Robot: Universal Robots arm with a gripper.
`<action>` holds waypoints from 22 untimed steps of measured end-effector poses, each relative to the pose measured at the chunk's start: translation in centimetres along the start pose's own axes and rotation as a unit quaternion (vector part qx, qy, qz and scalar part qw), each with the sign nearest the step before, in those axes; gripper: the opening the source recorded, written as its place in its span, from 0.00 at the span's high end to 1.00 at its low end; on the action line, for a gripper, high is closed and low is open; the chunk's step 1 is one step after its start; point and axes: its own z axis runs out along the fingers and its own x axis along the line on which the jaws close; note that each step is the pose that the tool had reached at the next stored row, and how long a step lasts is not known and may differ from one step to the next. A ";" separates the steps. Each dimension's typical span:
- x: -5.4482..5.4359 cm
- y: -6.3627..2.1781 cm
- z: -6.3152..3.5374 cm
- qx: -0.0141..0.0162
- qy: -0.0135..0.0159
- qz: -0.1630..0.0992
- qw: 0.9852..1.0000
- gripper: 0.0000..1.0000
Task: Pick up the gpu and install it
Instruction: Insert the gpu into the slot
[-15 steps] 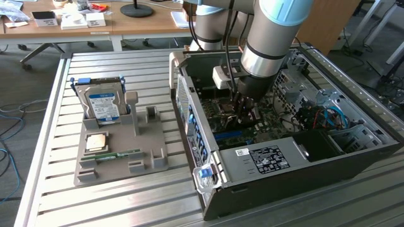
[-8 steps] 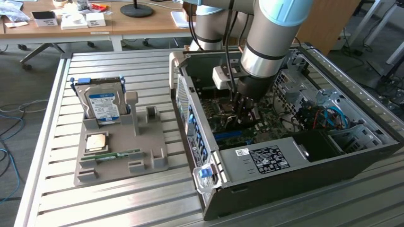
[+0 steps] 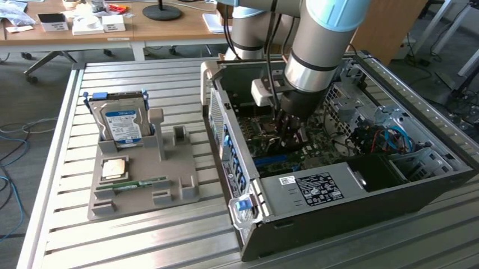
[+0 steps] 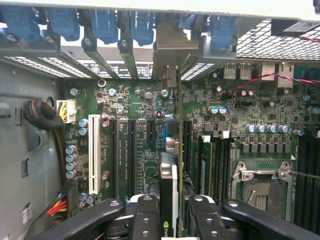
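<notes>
Clamping gpu (image 4: 169, 175) edge-on over motherboard (image 4: 135, 100) in wrist view, claw (image 4: 171, 210) inside case (image 3: 359, 216) in exterior view

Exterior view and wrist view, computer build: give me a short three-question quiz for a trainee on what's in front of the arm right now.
1. True or false: the end effector holds the graphics card edge-on over the motherboard inside the computer case.
2. What stands upright in the grey tray? A) hard drive B) fan C) keyboard
3. What colour are the clips along the case's rear slot covers?

Key: 1 true; 2 A; 3 blue.
</notes>
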 end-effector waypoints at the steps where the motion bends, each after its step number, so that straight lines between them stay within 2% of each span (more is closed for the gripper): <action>1: 0.0 0.00 0.04 0.000 0.000 0.000 1.000 0.73; 22: 0.0 0.00 0.54 0.001 0.000 0.017 1.000 0.73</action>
